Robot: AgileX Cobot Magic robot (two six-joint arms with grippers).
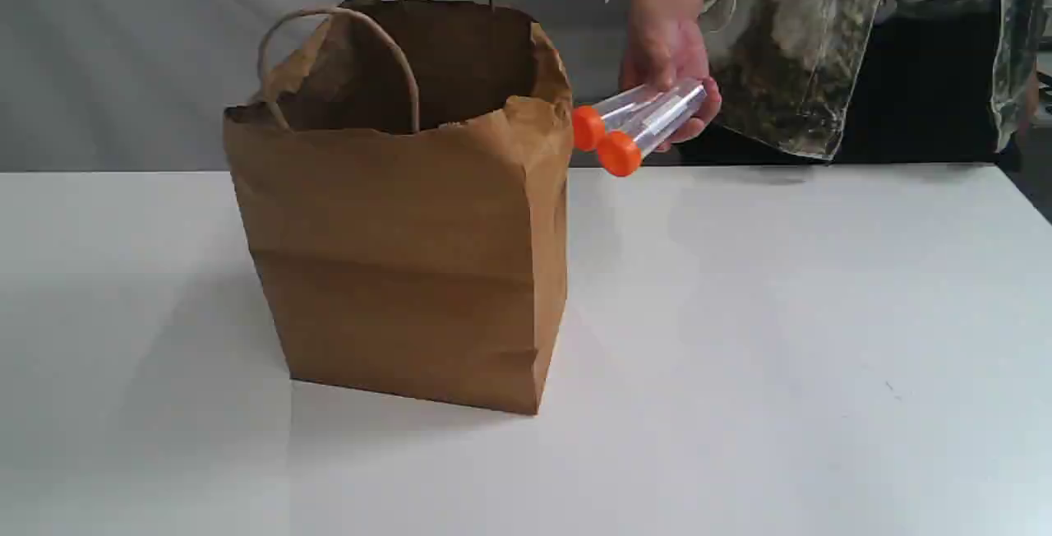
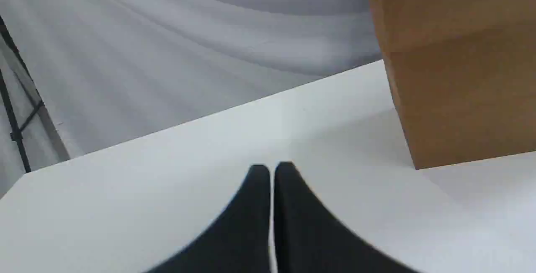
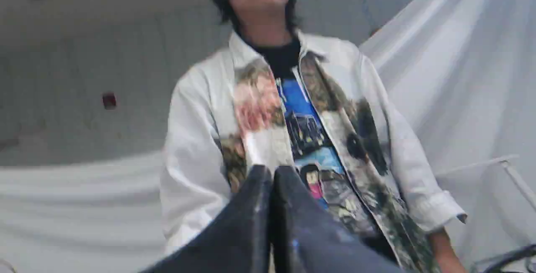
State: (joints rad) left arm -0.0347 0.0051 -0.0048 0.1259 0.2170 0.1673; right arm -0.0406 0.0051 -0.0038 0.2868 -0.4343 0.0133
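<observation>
Nearest, the left gripper point(image 2: 272, 166) and right gripper point(image 3: 272, 168) are both closed on nothing. Beyond, a paper bag point(image 1: 411, 273) stands open on the table point(image 1: 781, 314). A person's hand point(image 1: 662, 47) holds two orange-capped tubes point(image 1: 649, 118) just beside its rim. This appears to be scene-setting, and any grasp first needs the jaws parted. No writing is legible.

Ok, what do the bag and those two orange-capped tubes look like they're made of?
The bag looks like brown kraft paper, matte, judging by its creases and crumpled rim. The tubes are clear and glossy with bright highlights, probably plastic, though glass can't be ruled out. Their caps are opaque orange, likely plastic.
</observation>
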